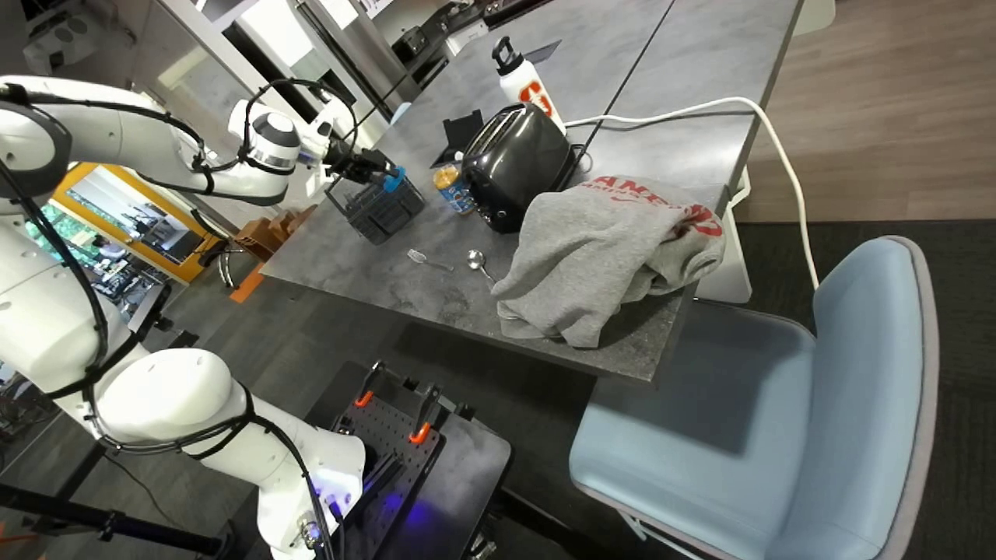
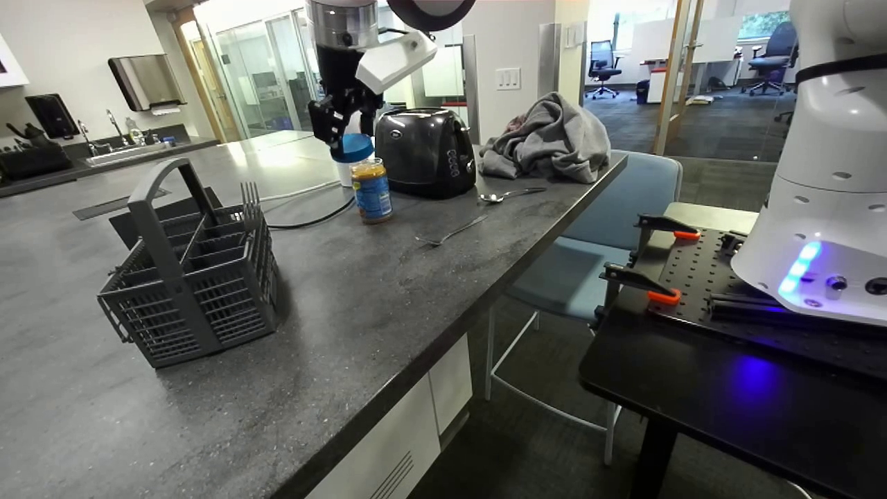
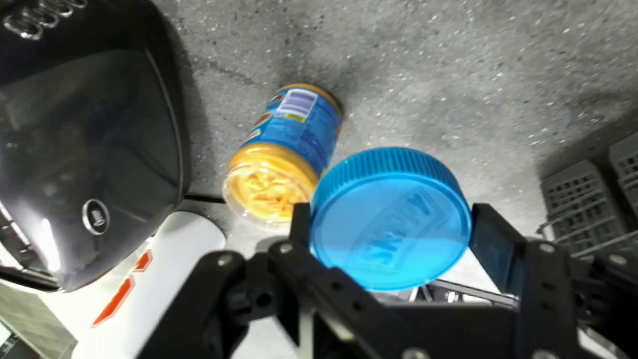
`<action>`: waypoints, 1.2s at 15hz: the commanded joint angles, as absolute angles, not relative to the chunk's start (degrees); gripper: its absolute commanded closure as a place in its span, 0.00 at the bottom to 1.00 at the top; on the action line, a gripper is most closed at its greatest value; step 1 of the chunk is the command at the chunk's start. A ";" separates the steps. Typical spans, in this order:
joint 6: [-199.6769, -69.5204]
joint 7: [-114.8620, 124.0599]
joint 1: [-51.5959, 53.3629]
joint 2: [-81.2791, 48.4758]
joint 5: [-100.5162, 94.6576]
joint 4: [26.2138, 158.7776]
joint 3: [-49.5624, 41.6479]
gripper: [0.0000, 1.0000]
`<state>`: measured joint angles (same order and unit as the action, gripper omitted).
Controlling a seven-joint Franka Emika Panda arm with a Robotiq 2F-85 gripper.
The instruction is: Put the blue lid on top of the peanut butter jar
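Wrist view: the hand (image 3: 391,222) pinches the blue lid (image 3: 389,214) by its rim above the surface (image 3: 438,70), the peanut butter jar (image 3: 289,144) standing uncapped just to the left, so the pick-up seems done, while aligning, lowering, seating and letting go appear to remain.

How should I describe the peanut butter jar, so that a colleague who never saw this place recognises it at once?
On the grey table, find the black toaster. Beside it stands the peanut butter jar, upright and lidless; its blue label and yellow contents set it apart from the toaster and the white bottle.
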<state>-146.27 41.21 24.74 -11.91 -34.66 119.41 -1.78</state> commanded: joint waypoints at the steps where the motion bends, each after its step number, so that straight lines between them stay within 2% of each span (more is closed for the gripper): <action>1: -140.56 40.00 20.22 -14.08 -33.95 113.36 -0.11 0.46; 5: -137.16 32.58 16.56 -15.60 -27.82 109.59 1.10 0.46; 6: -139.45 35.20 17.29 -14.38 -30.09 112.25 0.53 0.46; 7: -139.41 34.78 17.00 -14.63 -29.82 111.85 0.45 0.21; 11: -139.42 34.88 17.10 -14.81 -29.87 111.97 0.66 0.21; 12: -139.42 34.89 17.12 -14.83 -29.86 111.98 0.73 0.46; 18: -144.15 29.93 15.82 -16.90 -26.72 110.90 1.64 0.46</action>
<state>-141.78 34.03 17.34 -15.64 -29.29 111.96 0.13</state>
